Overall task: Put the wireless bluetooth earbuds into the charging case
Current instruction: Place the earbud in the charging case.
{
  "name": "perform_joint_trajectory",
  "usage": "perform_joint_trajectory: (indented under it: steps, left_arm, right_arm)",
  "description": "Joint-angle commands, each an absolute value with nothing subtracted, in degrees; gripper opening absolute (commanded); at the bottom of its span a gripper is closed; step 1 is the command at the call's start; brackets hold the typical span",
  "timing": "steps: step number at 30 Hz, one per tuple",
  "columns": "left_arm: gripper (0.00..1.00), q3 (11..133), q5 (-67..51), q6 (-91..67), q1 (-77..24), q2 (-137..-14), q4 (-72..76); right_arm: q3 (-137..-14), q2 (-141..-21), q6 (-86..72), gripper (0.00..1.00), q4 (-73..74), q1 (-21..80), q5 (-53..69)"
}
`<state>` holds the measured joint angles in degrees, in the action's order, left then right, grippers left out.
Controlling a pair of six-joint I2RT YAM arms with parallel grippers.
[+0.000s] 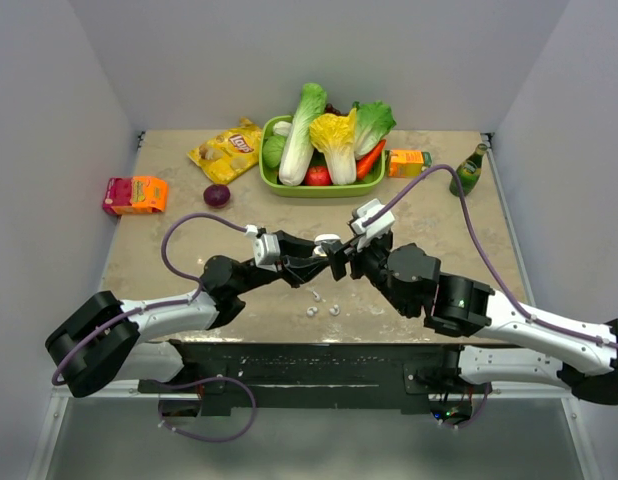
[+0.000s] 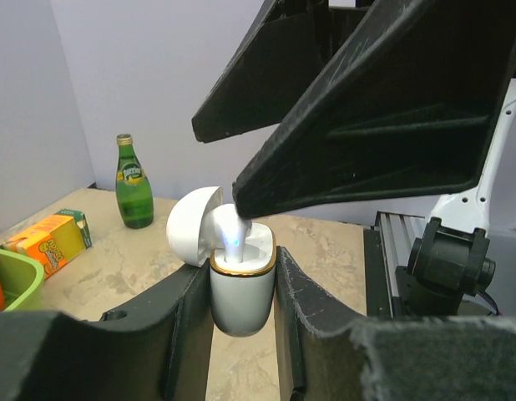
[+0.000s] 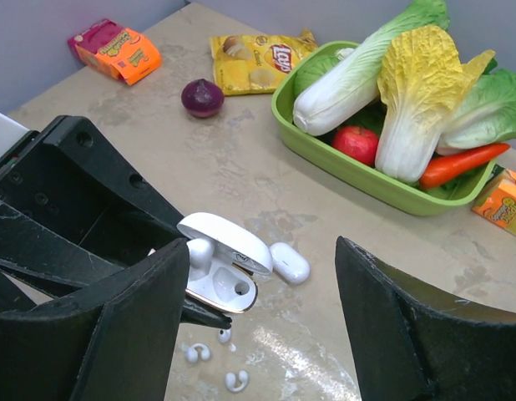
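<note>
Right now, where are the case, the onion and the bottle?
case (image 2: pixel 241 296): left wrist view, its white body.
onion (image 3: pixel 202 97): right wrist view, its middle.
bottle (image 2: pixel 134 173): left wrist view, its label.

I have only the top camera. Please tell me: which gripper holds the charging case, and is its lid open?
Observer: The left gripper is shut on the charging case; the lid stands open.
Operator: Is any earbud inside?
Observer: Yes, one earbud sits in it, with a blue light.
Operator: And the second socket?
Observer: The right wrist view shows the second socket empty.
</note>
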<state>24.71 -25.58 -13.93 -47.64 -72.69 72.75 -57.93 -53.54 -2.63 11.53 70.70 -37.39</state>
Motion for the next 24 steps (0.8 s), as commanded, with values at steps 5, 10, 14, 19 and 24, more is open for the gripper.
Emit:
perform_joint_trajectory:
  steps: [5, 10, 14, 19, 24]
  left_arm:
    - [0.00, 24.43, -26.28, -12.22, -47.20, -71.46, 90.62]
    - [0.00, 24.35, -25.40, -12.13, -47.20, -71.28, 90.62]
    - [0.00, 24.35, -25.75, -12.04, -47.20, -71.37, 90.44]
    - [0.00, 24.00, -26.10, -12.13, -47.20, -71.46, 90.61]
    - [0.00, 23.99, -26.54, -12.39, -47.20, -71.46, 91.23]
  right_arm:
    - [-60.47, -54.41, -4.31, 0.73, 13.18, 70.57, -38.58]
    - [-60.38, -53.79, -5.01, 0.72, 13.89, 70.49, -38.15]
    - [-60.20, -51.95, -5.19, 0.72, 12.22, 70.49, -38.50]
    - [-60.99, -50.97, -4.57, 0.72, 10.46, 70.49, -39.99]
    - [-62.23, -52.91, -4.48, 0.71, 12.04, 70.49, -41.75]
